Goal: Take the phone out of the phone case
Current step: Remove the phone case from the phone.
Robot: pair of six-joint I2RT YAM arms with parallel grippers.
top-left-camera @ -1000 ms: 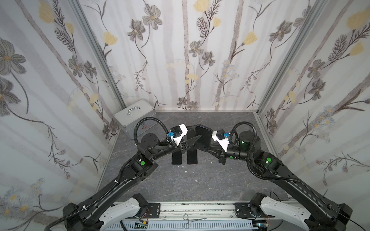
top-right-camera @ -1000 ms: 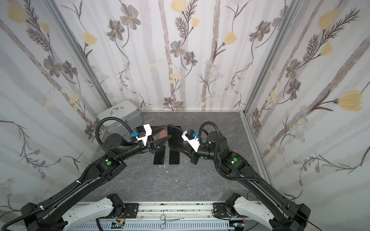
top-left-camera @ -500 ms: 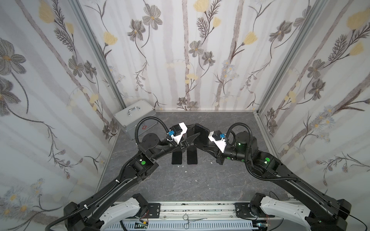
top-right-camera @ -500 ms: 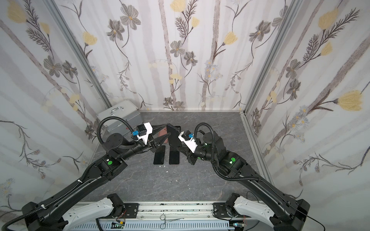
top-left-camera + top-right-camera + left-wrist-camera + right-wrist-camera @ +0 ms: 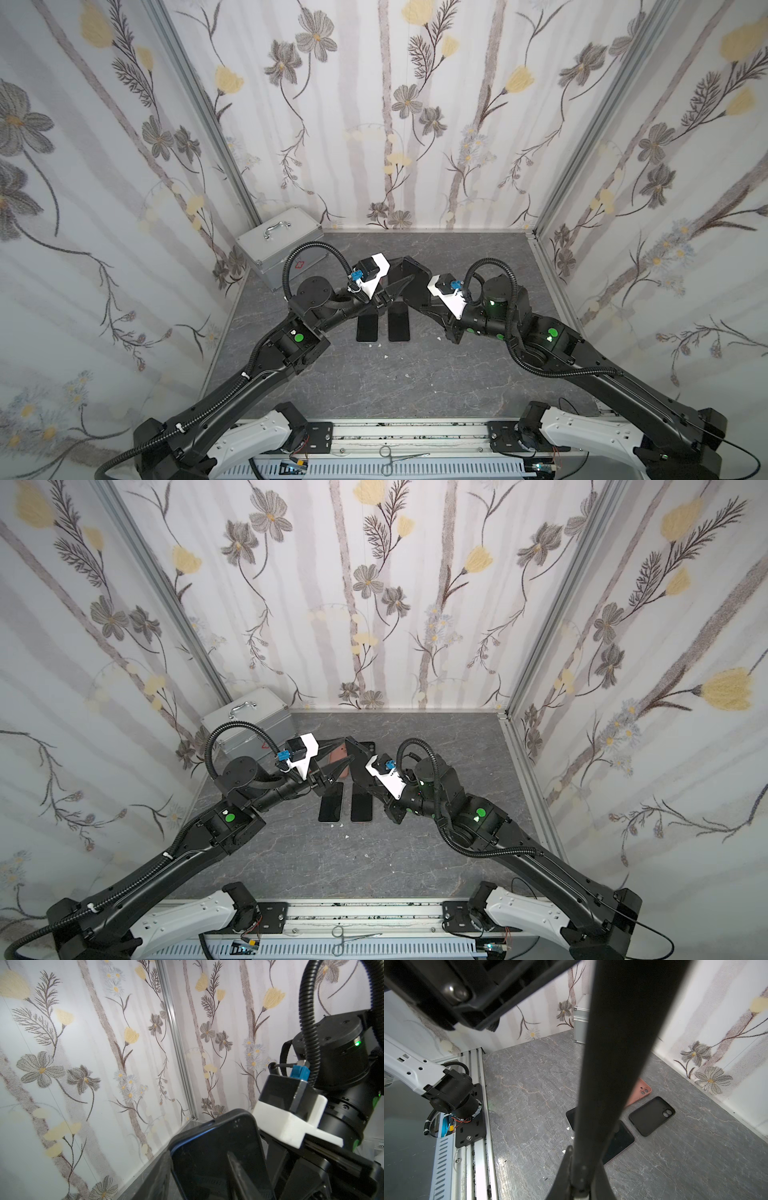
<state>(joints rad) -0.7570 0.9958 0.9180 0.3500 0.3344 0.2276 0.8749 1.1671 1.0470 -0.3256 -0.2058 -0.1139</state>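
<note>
**Cased phone held aloft, left pincer at its free end**

The phone is seated in its black phone case and is held raised above the table at mid-scene. Its near, lower end is pinched by the right gripper, whose jaws are pressed together on it.

The long axis is tilted up toward the far wall, with the free end uppermost and the screen turned left. The left gripper is set just left of that free end, jaws part spread. One finger is seen across the screen; contact cannot be told.

The free end is judged nearer the left arm, so the case rim would be worked from that side, across the short axis.

Flat on the table below are the left bare phone, right bare phone, pink case and empty black case.
</note>
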